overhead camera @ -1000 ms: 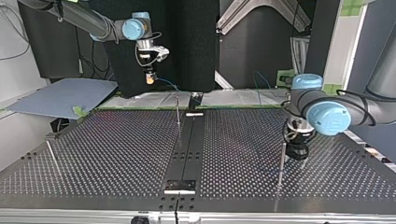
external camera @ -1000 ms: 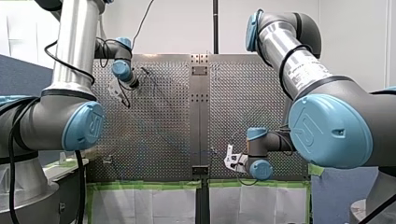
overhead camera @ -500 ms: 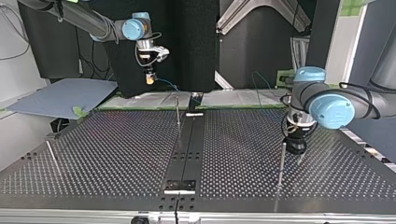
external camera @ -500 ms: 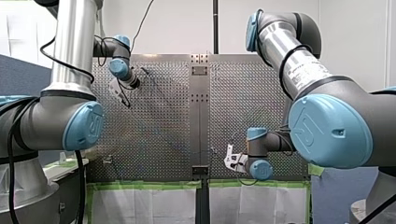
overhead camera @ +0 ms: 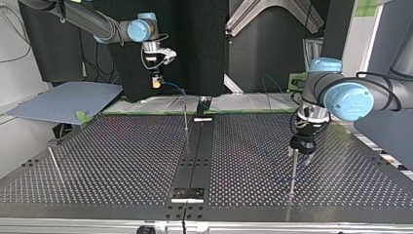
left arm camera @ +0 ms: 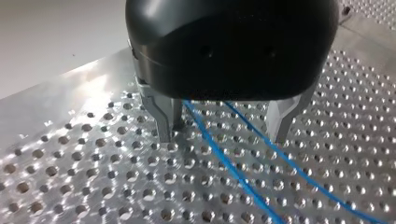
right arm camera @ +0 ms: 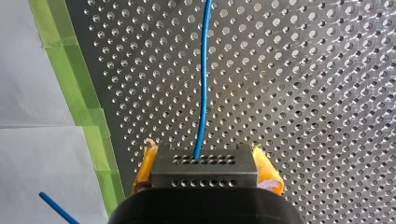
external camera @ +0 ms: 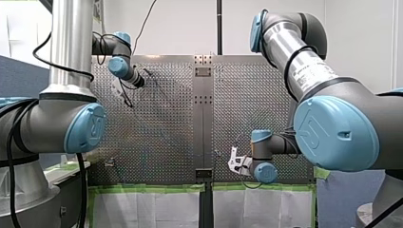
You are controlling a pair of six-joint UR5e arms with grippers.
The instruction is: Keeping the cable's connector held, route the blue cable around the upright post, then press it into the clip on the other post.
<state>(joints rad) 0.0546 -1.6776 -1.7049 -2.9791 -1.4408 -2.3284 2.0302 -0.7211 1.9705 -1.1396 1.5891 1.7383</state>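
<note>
Perforated table (right arm camera: 303, 70); connector (right arm camera: 204, 167), wrist view only

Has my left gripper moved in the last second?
Yes. In the top view my left gripper shifted toward the view's top.

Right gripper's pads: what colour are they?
The pads are yellow-orange. They show best in the right wrist view, on either side of the grey connector.

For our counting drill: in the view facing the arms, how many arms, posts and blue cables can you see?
Arms: 2
Posts: 3
Cables: 1
Total: 6
</note>
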